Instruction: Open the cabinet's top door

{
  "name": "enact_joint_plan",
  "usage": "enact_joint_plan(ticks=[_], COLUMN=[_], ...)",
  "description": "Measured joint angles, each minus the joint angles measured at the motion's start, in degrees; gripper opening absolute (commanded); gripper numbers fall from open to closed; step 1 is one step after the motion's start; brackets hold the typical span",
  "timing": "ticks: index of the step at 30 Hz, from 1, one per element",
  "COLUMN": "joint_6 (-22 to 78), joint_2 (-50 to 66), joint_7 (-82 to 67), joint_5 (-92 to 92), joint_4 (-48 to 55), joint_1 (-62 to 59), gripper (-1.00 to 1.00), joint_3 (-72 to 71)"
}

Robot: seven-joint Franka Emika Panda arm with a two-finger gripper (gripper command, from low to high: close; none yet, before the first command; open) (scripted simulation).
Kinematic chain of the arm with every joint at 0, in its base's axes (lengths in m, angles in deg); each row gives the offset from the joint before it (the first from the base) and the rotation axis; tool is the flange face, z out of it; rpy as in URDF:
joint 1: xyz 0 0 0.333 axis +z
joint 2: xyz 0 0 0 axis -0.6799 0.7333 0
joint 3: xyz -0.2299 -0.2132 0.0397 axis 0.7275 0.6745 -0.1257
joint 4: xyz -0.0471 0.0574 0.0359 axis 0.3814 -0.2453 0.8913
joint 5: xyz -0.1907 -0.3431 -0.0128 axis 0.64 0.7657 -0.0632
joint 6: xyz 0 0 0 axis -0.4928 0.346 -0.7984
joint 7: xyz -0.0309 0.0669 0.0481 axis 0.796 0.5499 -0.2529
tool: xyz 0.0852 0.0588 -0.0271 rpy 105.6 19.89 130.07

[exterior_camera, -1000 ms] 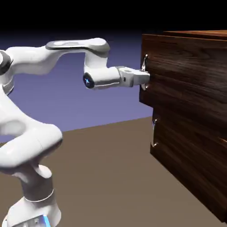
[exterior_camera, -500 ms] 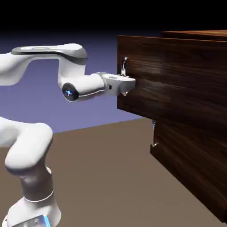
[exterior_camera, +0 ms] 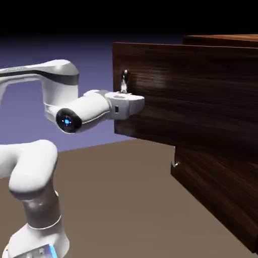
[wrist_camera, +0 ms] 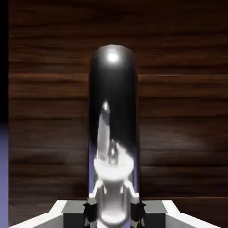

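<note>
Dim light leaves the cabinet (exterior_camera: pixel 216 101) dark, with white glare on its upper handle (wrist_camera: pixel 113 89).

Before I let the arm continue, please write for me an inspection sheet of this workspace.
Surface: brown floor area, nothing seen lying on it
Top door: swung partly open
Top handle: silver, curved, held
Lower panel: closed, its handle mostly hidden
Clutter: nothing seen
Claw: shut on the top handle
Cables: nothing seen
Surroundings: plain blue-violet backdrop, black above
</note>
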Motion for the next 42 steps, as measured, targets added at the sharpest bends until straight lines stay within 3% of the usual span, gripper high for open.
enact_joint_plan(ticks=[10,19,31,42], joint_6=[15.0,30.0,49.7,63.6], joint_2=[2.9,12.9,24.6,24.6], joint_7=[0.0,-2.8,-5.4,-2.8], joint_5=[21.2,38.0,52.3,58.8], joint_4=[3.3,14.3,38.6,61.1], joint_1=[-3.8,0.2,21.1,43.9], gripper=[-1.00,-1.00,-1.00,-1.00], joint_3=[20.8,39.5,62.6,78.4])
